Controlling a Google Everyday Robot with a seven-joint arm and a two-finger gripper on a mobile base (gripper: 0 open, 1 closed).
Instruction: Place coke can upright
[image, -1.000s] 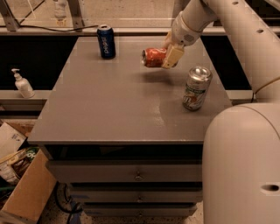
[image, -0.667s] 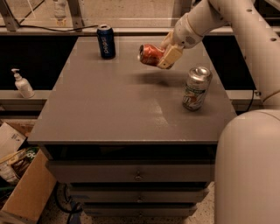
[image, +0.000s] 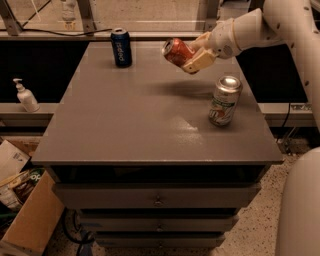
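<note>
While it hangs in the tool, coke can (image: 175, 50): clear of the worktop (image: 130, 120), in the air beyond the white can (image: 224, 101) and a little to its left. It is tilted, with the silver top up and to the left.
Tool (image: 192, 54): clenched on the coke can's lower half, one cream finger above it and one below, reaching in from the right behind the white can.
Change: over the last second the coke can has risen higher off the worktop and hardly moved sideways. It has also swung from lying almost flat to a clear slant.
Meaning for the task: a turn seems to be under way. The coke can is held but neither upright nor set down, so the tipping has to be finished, then the lowering and the release.
Worktop: grey and flat, with a dull sheen in front of the white can. The white can stands upright, and a blue can (image: 121, 46) stands upright far to its left at the back edge. Bare surface lies between them.
Room: drawers (image: 157, 197) sit below the white can's level, and a pump bottle (image: 25, 95) stands on a ledge far to its left. A cardboard box (image: 25, 222) sits on the floor lower left.
</note>
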